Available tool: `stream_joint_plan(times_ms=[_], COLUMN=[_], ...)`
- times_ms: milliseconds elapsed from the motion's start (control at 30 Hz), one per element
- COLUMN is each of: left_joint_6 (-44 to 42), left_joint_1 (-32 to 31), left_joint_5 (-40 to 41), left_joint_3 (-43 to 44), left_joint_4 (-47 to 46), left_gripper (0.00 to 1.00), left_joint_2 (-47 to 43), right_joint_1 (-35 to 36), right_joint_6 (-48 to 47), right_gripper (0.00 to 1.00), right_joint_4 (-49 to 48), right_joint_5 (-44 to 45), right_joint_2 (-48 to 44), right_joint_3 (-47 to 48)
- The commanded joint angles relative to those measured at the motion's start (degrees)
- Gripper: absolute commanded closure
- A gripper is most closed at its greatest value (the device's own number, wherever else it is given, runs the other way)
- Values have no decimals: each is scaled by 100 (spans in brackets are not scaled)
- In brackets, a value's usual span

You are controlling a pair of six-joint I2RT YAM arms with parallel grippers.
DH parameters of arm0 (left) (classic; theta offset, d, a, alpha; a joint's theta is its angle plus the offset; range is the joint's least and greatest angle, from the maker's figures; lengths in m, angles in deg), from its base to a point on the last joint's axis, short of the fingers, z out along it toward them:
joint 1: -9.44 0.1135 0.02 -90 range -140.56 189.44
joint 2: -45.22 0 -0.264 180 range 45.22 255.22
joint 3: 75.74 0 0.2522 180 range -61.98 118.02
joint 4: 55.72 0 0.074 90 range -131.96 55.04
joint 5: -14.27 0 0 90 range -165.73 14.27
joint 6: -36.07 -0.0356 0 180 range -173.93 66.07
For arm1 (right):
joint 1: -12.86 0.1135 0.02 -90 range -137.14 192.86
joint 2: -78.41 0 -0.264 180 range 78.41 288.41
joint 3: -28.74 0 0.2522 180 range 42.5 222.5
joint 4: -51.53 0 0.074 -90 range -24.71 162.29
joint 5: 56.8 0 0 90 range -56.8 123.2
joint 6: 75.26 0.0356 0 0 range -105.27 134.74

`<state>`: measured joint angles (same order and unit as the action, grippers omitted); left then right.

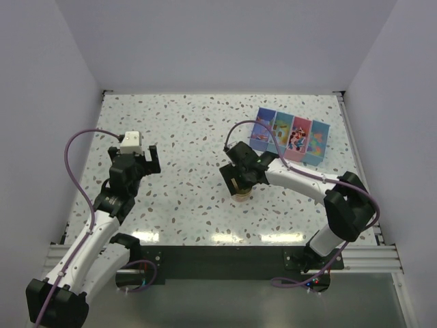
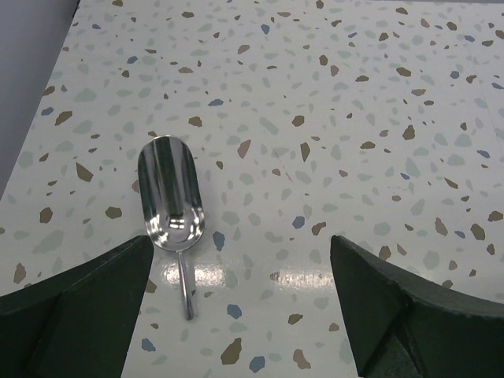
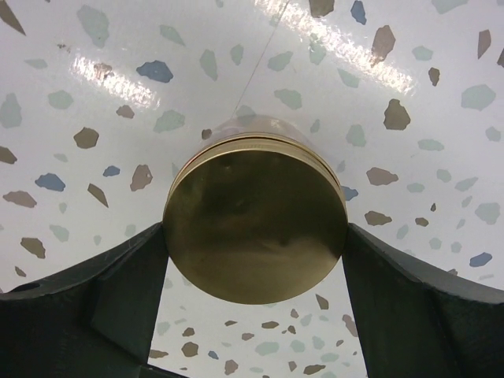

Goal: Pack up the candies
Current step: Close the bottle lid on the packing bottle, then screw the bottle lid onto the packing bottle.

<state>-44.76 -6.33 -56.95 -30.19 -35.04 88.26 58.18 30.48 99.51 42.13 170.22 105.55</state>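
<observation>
The candies show only as small mixed-colour bits inside the compartments of the blue and pink box at the back right; I cannot tell single pieces apart. My right gripper reaches down over a small clear jar, and both fingers press the sides of its gold lid. The jar's contents are hidden behind the lid. My left gripper hangs open at the left. A shiny metal scoop lies on the table just ahead of its left finger, untouched.
White walls close in the speckled table on the left, back and right. The box stands close behind the right arm's wrist. A purple cable loops beside the left arm.
</observation>
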Motion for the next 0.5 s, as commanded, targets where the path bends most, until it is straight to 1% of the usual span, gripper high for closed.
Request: stream_joint_plan(times_ms=[0,100,200,233,367,467], left_joint_6=[-29,-29,-64,-99,-196,-231], left_joint_1=[30,30,30,30,30,21], left_joint_5=[11,-33,-208,-270,-647,-1148], left_joint_3=[20,11,3,-15,-190,-348], left_joint_4=[-270,-287,-331,-392,-604,-1078], left_gripper=[1,1,1,1,0,0], left_joint_2=[-51,-42,-33,-51,-147,-270], right_joint_1=[-23,-32,-23,-23,-23,-23], right_joint_6=[577,841,921,921,877,886], right_gripper=[29,20,3,1,1,1], right_joint_4=[-214,-214,-170,-126,85,313], right_joint_5=[549,584,584,549,435,391], right_joint_2=[12,12,-75,-119,-286,-523], right_joint_3=[-214,-258,-205,-144,93,287])
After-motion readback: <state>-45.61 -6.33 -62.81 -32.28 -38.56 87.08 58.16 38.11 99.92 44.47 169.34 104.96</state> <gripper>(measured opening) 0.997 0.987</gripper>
